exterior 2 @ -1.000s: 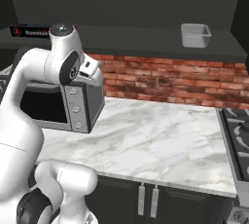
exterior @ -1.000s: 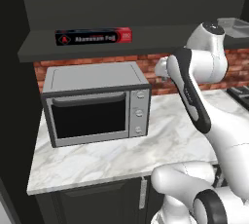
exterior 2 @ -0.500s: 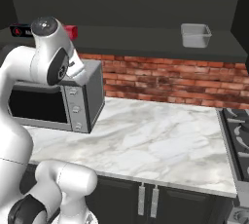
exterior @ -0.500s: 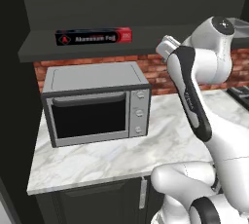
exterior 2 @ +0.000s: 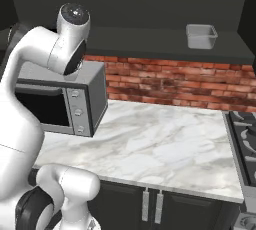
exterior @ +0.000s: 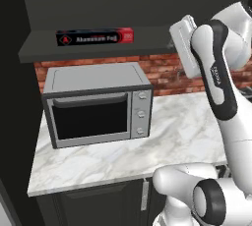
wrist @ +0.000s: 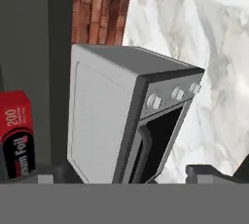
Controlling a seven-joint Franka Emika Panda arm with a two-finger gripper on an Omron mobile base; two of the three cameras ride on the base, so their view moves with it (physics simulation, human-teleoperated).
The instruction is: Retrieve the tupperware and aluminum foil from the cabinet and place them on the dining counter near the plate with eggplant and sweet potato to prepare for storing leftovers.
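Foil (exterior: 94, 37) lies flat on cabinet (exterior: 98, 50) shelf above oven (exterior: 98, 103). Gripper (wrist: 124, 174) spread wide, empty, fingertips (wrist: 204, 173) apart. Hand view: foil's red end beside left fingertip, outside jaws. Tupperware (exterior 2: 201, 36) on shelf, far right.

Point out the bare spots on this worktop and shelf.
The marble worktop is bare between the toaster oven and the stove. The shelf is bare between the aluminum foil and the tupperware.

You've got a glossy veined marble worktop (exterior: 192, 131), brushed-metal toaster oven (exterior: 98, 103) w/ dark glass door, rough red brick wall (exterior 2: 165, 81), matt charcoal cabinet (exterior: 93, 48) shelf, printed cardboard aluminum foil (exterior: 94, 37) box, translucent plastic tupperware (exterior 2: 201, 36).
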